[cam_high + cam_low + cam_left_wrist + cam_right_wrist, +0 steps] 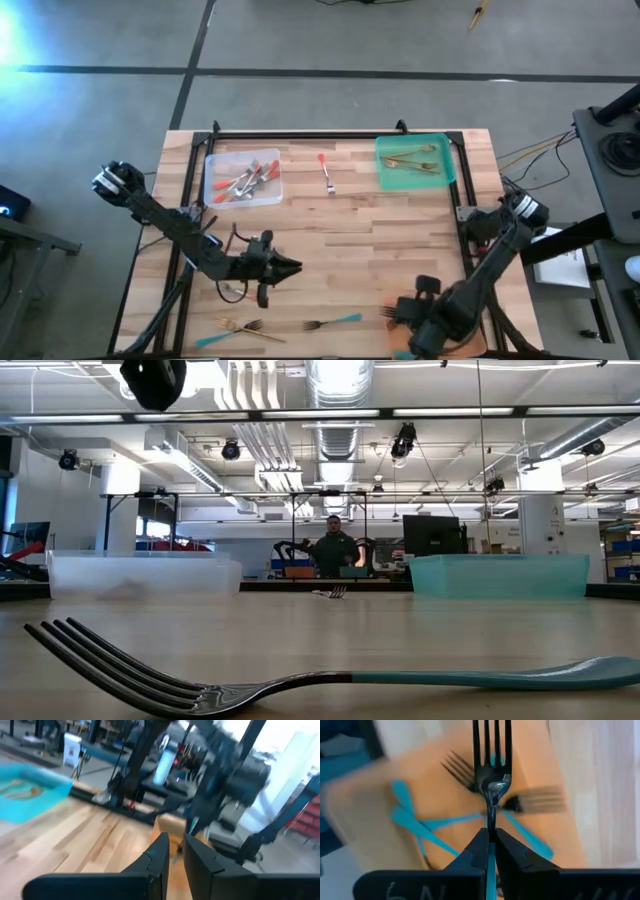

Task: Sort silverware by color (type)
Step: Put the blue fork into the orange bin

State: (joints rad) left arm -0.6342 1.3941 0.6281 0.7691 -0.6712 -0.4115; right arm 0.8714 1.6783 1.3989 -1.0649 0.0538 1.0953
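Now right gripper (491, 840) clamped on teal-handled fork (492, 750), above orange tray (400, 312) at worktop (340, 225) near edge; left gripper (290, 266) narrowly parted, empty, mid-worktop.

Beyond my table: grey floor (330, 40) crossed by dark lines. Ceiling ducts (338, 400) and strip lights (455, 412) overhead. A person (335, 550) stands far back near a monitor (431, 535). White column (120, 510) at one side.

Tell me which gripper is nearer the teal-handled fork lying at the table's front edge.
Right. The left gripper hovers high up behind the teal-handled fork; the right gripper, shut on another fork, sits nearer, off its handle end.
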